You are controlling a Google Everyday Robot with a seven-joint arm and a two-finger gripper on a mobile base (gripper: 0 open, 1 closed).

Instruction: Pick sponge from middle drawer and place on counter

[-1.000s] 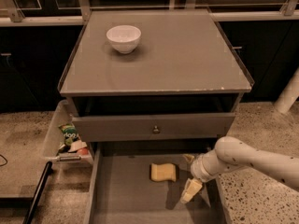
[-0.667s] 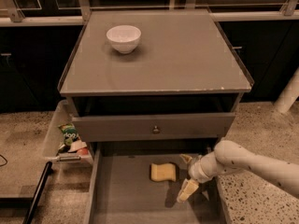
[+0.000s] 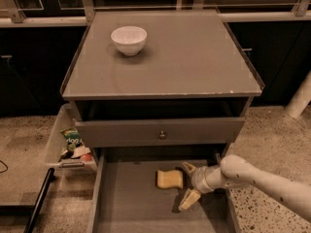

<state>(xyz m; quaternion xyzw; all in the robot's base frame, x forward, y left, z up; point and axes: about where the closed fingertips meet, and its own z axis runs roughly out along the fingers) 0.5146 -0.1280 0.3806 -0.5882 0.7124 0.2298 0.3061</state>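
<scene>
The pale-yellow sponge (image 3: 169,178) lies flat on the grey floor of the open middle drawer (image 3: 129,200), near the middle of its back part. My gripper (image 3: 188,184) reaches in from the right on a white arm. It sits just right of the sponge, low over the drawer floor, with its cream fingers (image 3: 189,199) spread open and empty. The sponge's right edge is close to the fingertips and I see no contact. The grey counter (image 3: 184,57) is above, with small white chips on its front edge.
A white bowl (image 3: 129,39) stands on the counter's back left. A slightly open upper drawer front with a round knob (image 3: 162,135) overhangs the middle drawer. A side bin (image 3: 72,144) with snack packets hangs at the left. A white post (image 3: 300,99) stands at the right.
My gripper has shifted a little to the left, closer to the sponge. The sponge has not moved.
</scene>
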